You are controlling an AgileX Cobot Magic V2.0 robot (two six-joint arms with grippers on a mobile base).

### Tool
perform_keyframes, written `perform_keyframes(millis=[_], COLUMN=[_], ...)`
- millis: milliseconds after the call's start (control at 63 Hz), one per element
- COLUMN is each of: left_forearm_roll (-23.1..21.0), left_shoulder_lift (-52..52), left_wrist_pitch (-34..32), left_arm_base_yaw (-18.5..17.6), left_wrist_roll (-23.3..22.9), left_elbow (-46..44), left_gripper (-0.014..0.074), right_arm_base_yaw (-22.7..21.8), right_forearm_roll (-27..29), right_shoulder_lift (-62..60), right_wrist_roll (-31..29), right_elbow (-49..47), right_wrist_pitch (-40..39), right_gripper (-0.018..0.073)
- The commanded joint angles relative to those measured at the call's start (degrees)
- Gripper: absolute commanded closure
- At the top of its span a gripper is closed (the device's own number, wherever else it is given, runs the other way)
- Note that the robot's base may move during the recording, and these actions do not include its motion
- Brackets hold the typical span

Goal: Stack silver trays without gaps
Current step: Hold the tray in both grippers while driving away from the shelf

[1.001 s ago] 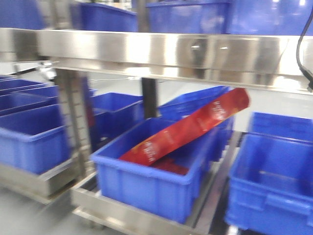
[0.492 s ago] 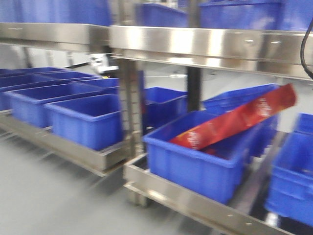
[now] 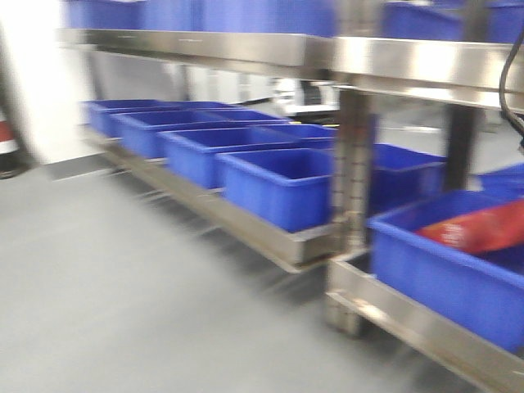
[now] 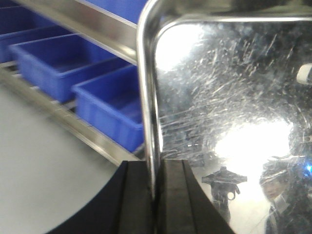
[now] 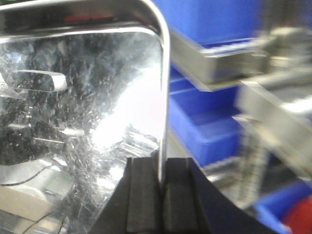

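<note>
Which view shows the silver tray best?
Left wrist view: the silver tray fills it sharply, rim clamped in the jaws of the left gripper. Right wrist view shows a blurrier tray rim clamped by the right gripper; whether the same tray, unclear. Front view shows no tray, mainly blue bins and shelving.

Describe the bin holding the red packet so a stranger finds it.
Follow the steel rack's lower shelf of blue bins rightward. Past the upright post sits the bin nearest the camera. It alone shows a red packet inside.
</note>
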Motion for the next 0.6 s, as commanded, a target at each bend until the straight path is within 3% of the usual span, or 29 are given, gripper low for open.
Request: perform_keyframes(millis=[0,588], left_forearm_roll=[0.8,0.8], left_shoulder_lift=[-0.1,-0.1], left_wrist_pitch=[-1.4,-1.4], left_arm_base_yaw=[0.1,0.1], left_wrist_roll=[0.5,0.5], left_elbow=[-0.5,-0.5], left_gripper=[0.0615,0.0615], right_arm_base_yaw=[-0.1,-0.1], right_forearm_roll=[0.4,0.4], right_shoulder_lift=[-0.8,-0.8], right_wrist_roll=[-0.7,-0.7], right_elbow=[-0.8,-0.8], right_wrist_pitch=[-3.0,-3.0], right_gripper=[0.0629,0.0629])
